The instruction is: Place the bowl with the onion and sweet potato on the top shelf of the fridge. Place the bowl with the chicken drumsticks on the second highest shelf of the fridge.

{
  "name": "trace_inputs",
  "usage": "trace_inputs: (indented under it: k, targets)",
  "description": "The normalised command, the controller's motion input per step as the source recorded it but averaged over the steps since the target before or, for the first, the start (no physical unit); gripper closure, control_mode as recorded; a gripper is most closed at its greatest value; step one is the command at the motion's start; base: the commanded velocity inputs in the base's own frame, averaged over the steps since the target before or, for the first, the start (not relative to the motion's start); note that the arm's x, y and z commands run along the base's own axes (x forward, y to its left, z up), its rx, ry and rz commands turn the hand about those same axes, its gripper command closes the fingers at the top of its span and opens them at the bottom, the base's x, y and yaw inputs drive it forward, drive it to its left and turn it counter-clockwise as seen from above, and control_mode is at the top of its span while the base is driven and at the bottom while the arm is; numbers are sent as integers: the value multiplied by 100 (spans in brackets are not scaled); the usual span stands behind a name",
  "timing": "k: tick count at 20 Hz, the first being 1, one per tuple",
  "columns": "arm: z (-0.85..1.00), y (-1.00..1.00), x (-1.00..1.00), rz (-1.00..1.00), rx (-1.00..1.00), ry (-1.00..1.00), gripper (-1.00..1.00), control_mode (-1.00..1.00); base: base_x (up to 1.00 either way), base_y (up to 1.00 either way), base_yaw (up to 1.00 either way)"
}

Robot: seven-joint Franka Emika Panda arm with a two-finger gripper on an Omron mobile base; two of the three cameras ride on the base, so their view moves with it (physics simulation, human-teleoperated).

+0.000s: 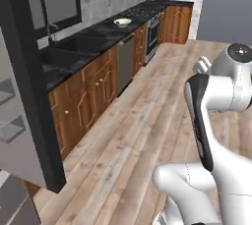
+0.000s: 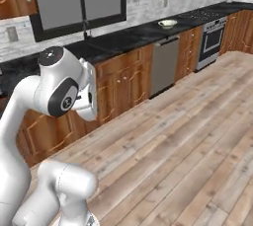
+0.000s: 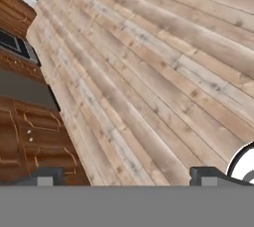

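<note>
Gripper sits nearest the hand camera, 2 dark fingertips spread wide, nothing between them, pointed down at bare plank floor. Arm is folded up over the base, well apart from anything it needs. Fridge is at the left edge of the left base view: dark grey door swung open, pale door bins on its inner face; shelves themselves I can't make out from here. 1 pale bowl sits on the black counter far down the cabinet run, near the stove; too small to tell what's in it, so can't say which of the 2 bowls it is. My read: still in the approach phase. Drive along the counter toward the bowl, keep the arm tucked clear of the open door, and confirm contents before picking a shelf.
</note>
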Motion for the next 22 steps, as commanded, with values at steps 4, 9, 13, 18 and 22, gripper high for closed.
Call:
trace_inputs:
  k: [4, 9, 13, 18, 22]
  targets:
    - [0, 0, 0, 0, 0, 0, -100, 100, 100, -73, -29]
    - [0, 0, 0, 0, 0, 0, -100, 100, 100, -55, -19]
    - [0, 0, 0, 0, 0, 0, -100, 100, 100, -30, -3]
    - [0, 0, 0, 0, 0, 0, -100, 100, 100, -24, -1]
    - [0, 0, 0, 0, 0, 0, -100, 100, 100, -12, 0]
